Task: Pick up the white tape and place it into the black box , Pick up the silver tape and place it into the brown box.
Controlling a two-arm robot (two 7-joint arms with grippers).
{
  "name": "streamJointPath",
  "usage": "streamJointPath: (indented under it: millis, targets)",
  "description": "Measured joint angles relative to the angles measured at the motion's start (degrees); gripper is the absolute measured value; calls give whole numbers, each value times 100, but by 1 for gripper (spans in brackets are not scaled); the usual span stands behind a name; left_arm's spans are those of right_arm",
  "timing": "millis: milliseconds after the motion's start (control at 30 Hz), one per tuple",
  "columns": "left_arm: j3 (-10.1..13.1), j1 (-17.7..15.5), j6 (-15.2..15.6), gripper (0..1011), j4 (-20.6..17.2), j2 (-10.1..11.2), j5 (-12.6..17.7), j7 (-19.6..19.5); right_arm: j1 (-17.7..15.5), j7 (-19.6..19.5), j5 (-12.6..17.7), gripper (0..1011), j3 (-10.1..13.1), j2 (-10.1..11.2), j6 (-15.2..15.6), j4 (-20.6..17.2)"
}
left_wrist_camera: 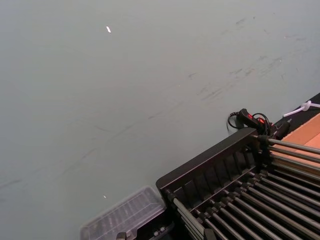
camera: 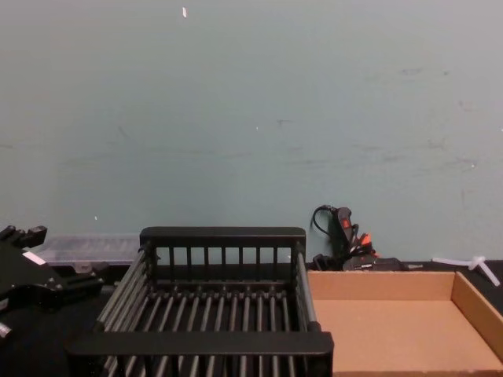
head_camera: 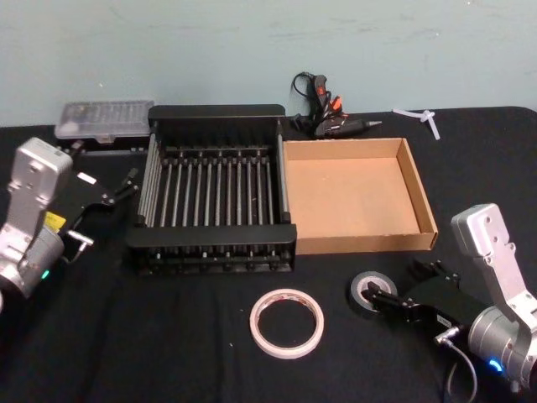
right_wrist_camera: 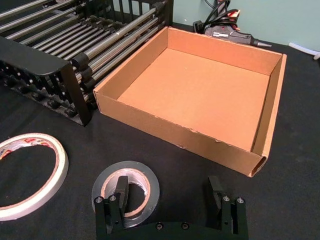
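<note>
Black cloth covers the worktop (head_camera: 168, 353). On it the white tape (head_camera: 286, 322) lies flat at the near middle, its hole facing straight up, so its axis is vertical; the red print on its inner core shows in the right wrist view. Just to its right and well apart from it, the silver tape (head_camera: 369, 293) also lies flat with its pale core upward.

At the near right, the right claw (head_camera: 409, 290) sits low over the worktop, pointing left toward the far-left. Its fingers are spread apart; in the right wrist view one fingertip (right_wrist_camera: 120, 186) stands over the core of the silver roll, while the other (right_wrist_camera: 216, 186) is outside the roll, over bare cloth. Whether the fingertip touches the roll cannot be told.

Beyond the tapes, the black box (head_camera: 214, 243) stands at the middle, its barred floor running near to far and nothing lying in it. The brown box (head_camera: 361, 243) sits just beside its right wall, its floor bare.

The left claw (head_camera: 126, 186) is at the far left, beside the crate's left wall and apart from both tapes; its fingers appear parted and hold nothing.

Behind the boxes lie a glue gun (head_camera: 331, 117) with a coiled cord, a clear plastic case (head_camera: 105, 120) at the far left, and a white plastic piece (head_camera: 424, 117) at the far right.
</note>
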Motion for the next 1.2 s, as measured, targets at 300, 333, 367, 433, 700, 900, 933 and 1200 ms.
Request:
streamJointPath:
  millis: [300, 333, 367, 433, 700, 900, 933, 1200]
  targets:
    - [0, 0, 0, 1001, 0, 0, 0, 0, 8, 27, -43, 1002, 10, -20, 19, 11]
    - [0, 0, 0, 1001, 0, 0, 0, 0, 8, 26, -42, 1002, 10, -20, 18, 11]
    - [0, 0, 0, 1001, 0, 0, 0, 0, 8, 26, -41, 1002, 10, -20, 17, 12]
    - [0, 0, 0, 1001, 0, 0, 0, 0, 7, 24, -40, 1002, 10, -19, 16, 12]
    - [0, 0, 0, 1001, 0, 0, 0, 0, 6, 18, -35, 903, 8, -15, 13, 11]
    - [0, 0, 0, 1001, 0, 0, 0, 0, 6, 15, -29, 732, 5, -12, 11, 10]
    - [0, 0, 0, 1001, 0, 0, 0, 0, 6, 15, -29, 710, 4, -12, 10, 9]
    - [0, 0, 0, 1001, 0, 0, 0, 0, 7, 11, -24, 427, 2, -11, 6, 5]
